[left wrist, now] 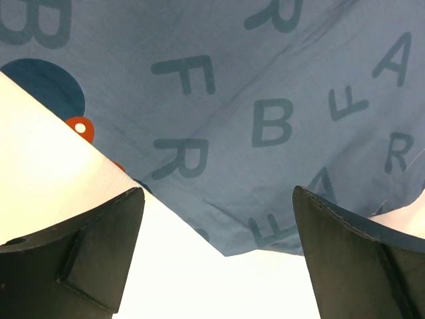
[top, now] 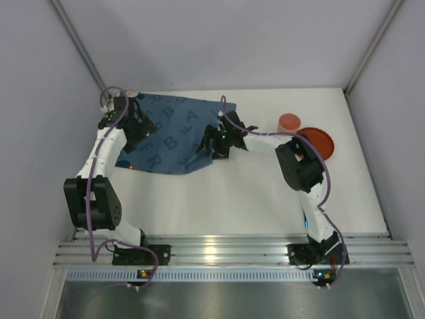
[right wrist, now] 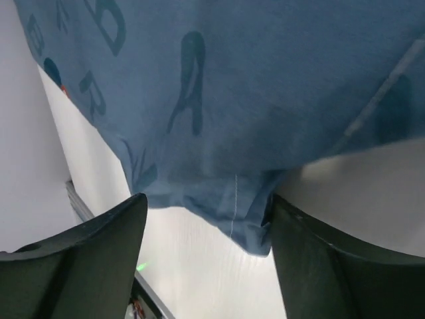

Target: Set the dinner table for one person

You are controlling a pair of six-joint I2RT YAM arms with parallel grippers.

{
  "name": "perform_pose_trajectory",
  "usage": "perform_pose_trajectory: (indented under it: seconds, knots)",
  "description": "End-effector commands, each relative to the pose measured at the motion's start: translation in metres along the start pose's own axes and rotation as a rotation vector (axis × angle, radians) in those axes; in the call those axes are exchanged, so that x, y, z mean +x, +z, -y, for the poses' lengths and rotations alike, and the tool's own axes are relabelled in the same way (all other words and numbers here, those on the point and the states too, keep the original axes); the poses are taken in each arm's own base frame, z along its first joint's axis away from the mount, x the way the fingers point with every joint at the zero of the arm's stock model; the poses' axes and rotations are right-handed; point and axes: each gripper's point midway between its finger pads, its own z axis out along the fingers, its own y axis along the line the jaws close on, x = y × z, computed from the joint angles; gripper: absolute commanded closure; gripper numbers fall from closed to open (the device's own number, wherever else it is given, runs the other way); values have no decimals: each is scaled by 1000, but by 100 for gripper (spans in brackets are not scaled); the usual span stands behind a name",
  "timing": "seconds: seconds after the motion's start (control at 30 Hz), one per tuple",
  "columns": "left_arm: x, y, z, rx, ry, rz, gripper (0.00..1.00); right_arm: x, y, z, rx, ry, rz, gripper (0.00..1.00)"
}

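The dinner table (top: 252, 199) is a white tabletop. A dark blue placemat (top: 174, 136) printed with letters lies crumpled at its back left. My left gripper (top: 136, 127) is over the placemat's left part. In the left wrist view it is open (left wrist: 218, 199), with a placemat corner (left wrist: 226, 249) lying flat on the table between the jaws. My right gripper (top: 216, 143) is at the placemat's right edge. In the right wrist view it is open (right wrist: 207, 203), with a bunched, lifted corner of the cloth (right wrist: 239, 212) between the jaws, against the right finger (right wrist: 312, 252).
An orange cup (top: 289, 122) stands at the back right. A red plate (top: 322, 143) lies beside it, partly hidden by my right arm. A small orange-red item (left wrist: 81, 126) and a dark blue round shape (left wrist: 46, 86) show at the placemat's edge. Grey walls enclose the table.
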Motion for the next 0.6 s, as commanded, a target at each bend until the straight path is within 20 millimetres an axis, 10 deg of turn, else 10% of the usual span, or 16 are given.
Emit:
perform_pose_trajectory:
  seconds: [0.0, 0.2, 0.57]
  knots:
    - [-1, -5, -7, 8, 31, 8, 2, 26, 36, -3, 32, -23, -30, 29]
    - [-4, -6, -29, -16, 15, 1, 2, 32, 31, 6, 68, -6, -21, 97]
    - [14, -17, -52, -37, -15, -15, 2, 30, -103, 70, 267, 10, 59, 100]
